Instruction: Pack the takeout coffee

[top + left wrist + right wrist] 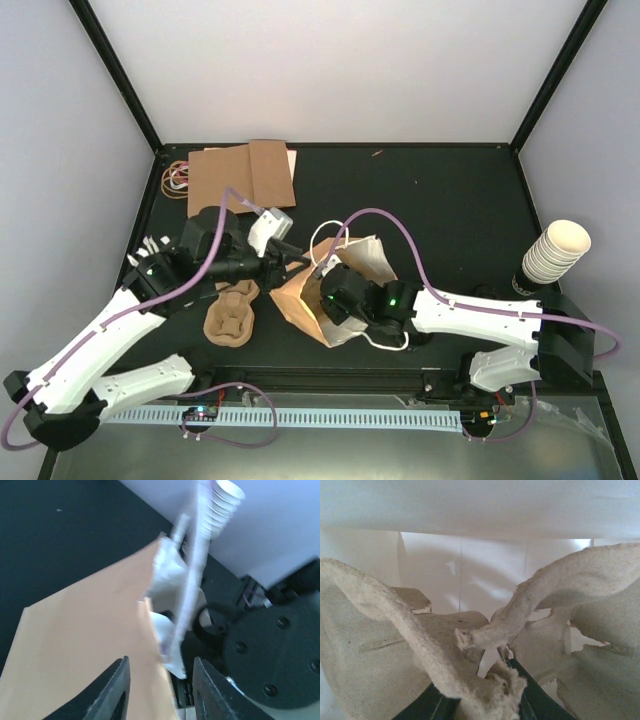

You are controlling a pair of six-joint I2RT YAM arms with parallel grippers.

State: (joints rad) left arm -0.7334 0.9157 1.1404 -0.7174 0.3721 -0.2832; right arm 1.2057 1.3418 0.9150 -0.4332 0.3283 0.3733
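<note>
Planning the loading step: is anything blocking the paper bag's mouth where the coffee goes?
Yes. The right gripper fills the paper bag's mouth, its fingers shut on a pulp tray inside. The left gripper hangs open at the bag's rim.

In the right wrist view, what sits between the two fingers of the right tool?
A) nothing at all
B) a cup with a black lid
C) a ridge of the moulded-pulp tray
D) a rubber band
C: the right tool is closed on a rough, grey-brown ridge of the pulp tray, and its dark fingers show on both sides of that ridge.
</note>
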